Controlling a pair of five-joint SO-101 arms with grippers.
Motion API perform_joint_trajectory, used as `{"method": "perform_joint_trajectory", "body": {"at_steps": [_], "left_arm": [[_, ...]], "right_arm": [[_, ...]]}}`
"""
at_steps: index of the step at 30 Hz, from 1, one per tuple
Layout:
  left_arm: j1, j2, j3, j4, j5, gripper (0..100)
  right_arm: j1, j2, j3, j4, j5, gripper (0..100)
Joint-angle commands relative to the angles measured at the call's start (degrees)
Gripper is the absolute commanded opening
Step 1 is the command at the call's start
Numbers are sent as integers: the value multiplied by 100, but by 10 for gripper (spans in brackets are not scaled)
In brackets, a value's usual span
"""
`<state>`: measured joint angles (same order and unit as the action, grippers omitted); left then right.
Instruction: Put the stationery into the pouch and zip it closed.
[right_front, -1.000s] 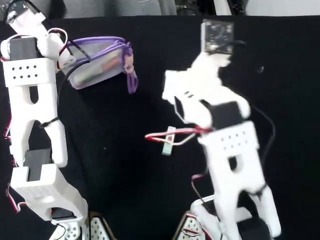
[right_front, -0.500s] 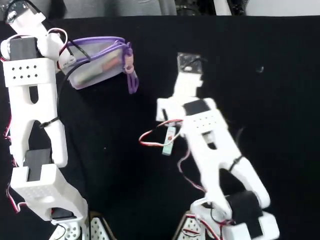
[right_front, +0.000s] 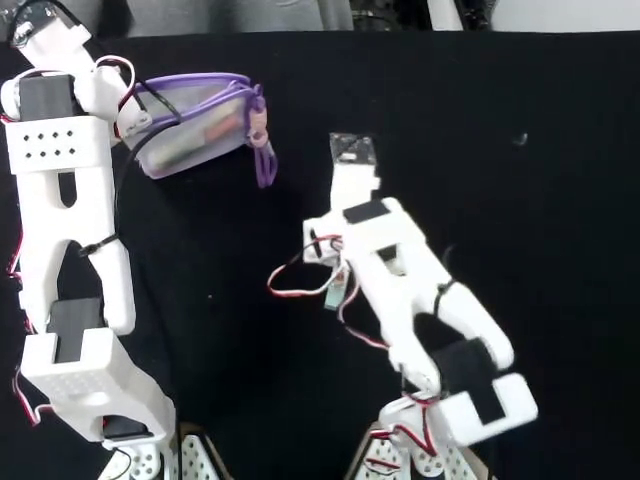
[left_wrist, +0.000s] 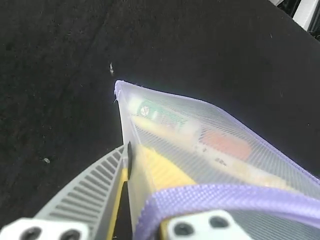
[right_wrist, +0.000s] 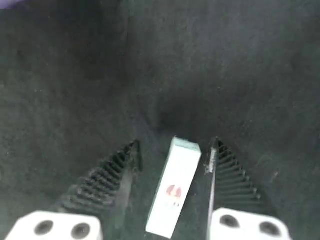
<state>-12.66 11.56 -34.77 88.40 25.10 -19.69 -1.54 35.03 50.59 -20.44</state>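
Pouch (right_front: 190, 130) sits at about 10 o'clock on the table (right_front: 560, 200), lifted by one end in the left gripper (right_front: 135, 118). It is soft, see-through mesh with a purple zip band, and it looks light and floppy. It would likely sag and fold unless held by the stiffer band or a corner. The left jaws are closed on its end wall, one ribbed finger (left_wrist: 95, 185) pressed flat against the mesh. Green, red and yellow items show through the side, and a purple loop hangs from the end at 3 o'clock.

The eraser (right_front: 337, 291) lies flat near the table's middle, at about 4 o'clock from the pouch and well apart from it. It is a small, stiff, light block, likely grippy rather than slick, and best pinched across its long sides.

The right gripper (right_wrist: 175, 144) straddles it, jaws part open. One fingertip is on each long side and neither is clearly touching, so it holds nothing yet.
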Motion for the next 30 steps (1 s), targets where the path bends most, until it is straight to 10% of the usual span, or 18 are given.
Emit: {"method": "perform_joint_trajectory", "body": {"at_steps": [1, 30], "left_arm": [[-136, 44, 92, -193, -70, 30], [-119, 35, 426, -580, -70, 30]], "right_arm": [[79, 171, -655, 554, -264, 212], [193, 1798, -2695, 2347, -255, 12]]}}
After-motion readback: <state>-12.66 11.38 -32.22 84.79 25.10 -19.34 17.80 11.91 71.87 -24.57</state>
